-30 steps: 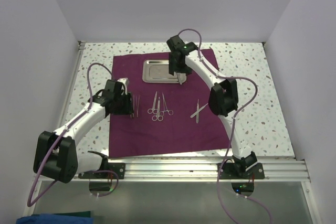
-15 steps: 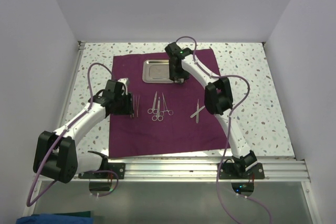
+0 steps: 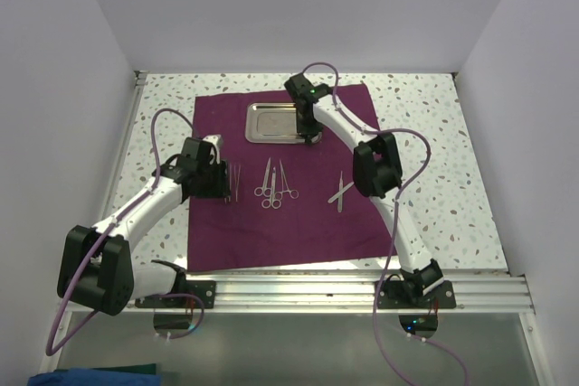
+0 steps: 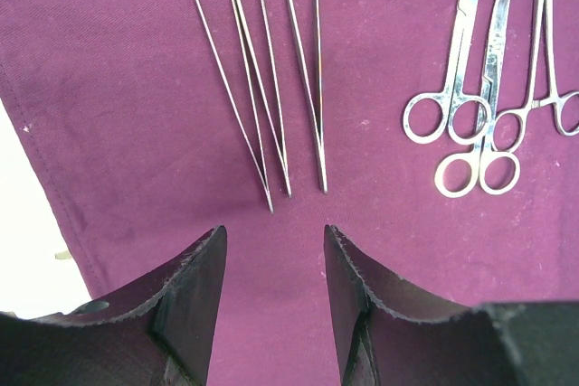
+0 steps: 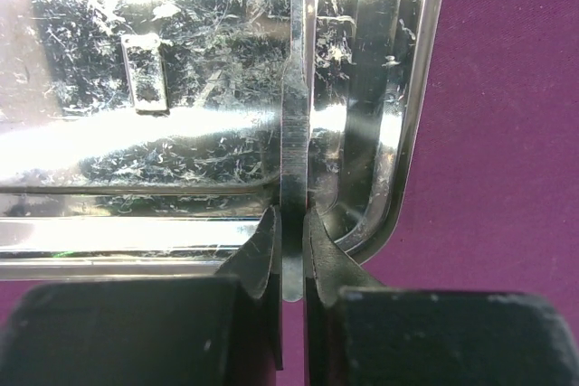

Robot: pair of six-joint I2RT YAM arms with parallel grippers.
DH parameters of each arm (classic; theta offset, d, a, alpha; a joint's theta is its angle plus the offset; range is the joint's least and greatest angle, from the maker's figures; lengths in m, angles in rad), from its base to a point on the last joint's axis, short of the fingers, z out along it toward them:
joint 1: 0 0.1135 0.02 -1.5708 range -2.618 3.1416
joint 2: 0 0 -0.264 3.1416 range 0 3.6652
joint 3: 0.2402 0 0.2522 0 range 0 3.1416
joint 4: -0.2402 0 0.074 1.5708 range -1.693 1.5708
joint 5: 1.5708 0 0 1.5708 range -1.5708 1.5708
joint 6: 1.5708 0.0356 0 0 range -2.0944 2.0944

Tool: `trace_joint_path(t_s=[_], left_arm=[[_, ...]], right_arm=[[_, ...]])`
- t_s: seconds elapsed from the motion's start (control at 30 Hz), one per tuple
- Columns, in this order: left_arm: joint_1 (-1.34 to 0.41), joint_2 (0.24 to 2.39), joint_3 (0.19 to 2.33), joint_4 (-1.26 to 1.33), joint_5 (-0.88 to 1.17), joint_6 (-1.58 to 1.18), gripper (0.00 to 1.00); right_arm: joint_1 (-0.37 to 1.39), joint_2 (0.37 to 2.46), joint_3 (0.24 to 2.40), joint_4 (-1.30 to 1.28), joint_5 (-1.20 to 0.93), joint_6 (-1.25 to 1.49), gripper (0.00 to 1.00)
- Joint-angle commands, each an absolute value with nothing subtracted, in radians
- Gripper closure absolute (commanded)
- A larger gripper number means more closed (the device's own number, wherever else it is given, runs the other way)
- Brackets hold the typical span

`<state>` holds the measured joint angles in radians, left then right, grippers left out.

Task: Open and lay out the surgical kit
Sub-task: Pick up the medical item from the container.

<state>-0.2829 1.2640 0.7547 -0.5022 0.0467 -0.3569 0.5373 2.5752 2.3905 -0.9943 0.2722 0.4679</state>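
Plum cloth (image 3: 271,232) | right pincer (image 5: 291,223) now clamped on steel tool (image 5: 294,115) in tray (image 5: 418,88) | left pincer (image 4: 274,241) unchanged, spread apart

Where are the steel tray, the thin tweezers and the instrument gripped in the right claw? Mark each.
steel tray (image 3: 269,122): top external view, bare floor left of centre.
thin tweezers (image 4: 321,174): left wrist view, rightmost pair, near its joined end.
flat steel instrument (image 5: 294,133): right wrist view, ribbed middle of its shaft.

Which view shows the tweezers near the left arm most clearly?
The left wrist view: three tweezers lie side by side on the purple cloth, joined ends toward the open jaws of the left gripper. The top view shows them only as faint lines. The right wrist view does not show them.
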Motion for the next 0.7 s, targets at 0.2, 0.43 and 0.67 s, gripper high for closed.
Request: trace_joint_path(t_s=[0.2, 0.43, 0.67], left_arm=[[-0.288, 1.27, 0.759, -0.492, 0.034, -0.367, 0.49], [-0.298, 1.255, 0.758, -0.494, 0.031, -0.371, 0.49], [-0.316, 1.247, 0.756, -0.486, 0.049, -0.37, 0.48]], right_arm=[[0.541, 2.589, 2.431, -1.061, 0.285, 0.437, 1.0], [0.54, 2.476, 2.474, -1.091, 0.288, 0.436, 1.0], [0.538, 2.274, 2.317, -1.123, 0.324, 0.445, 1.0]])
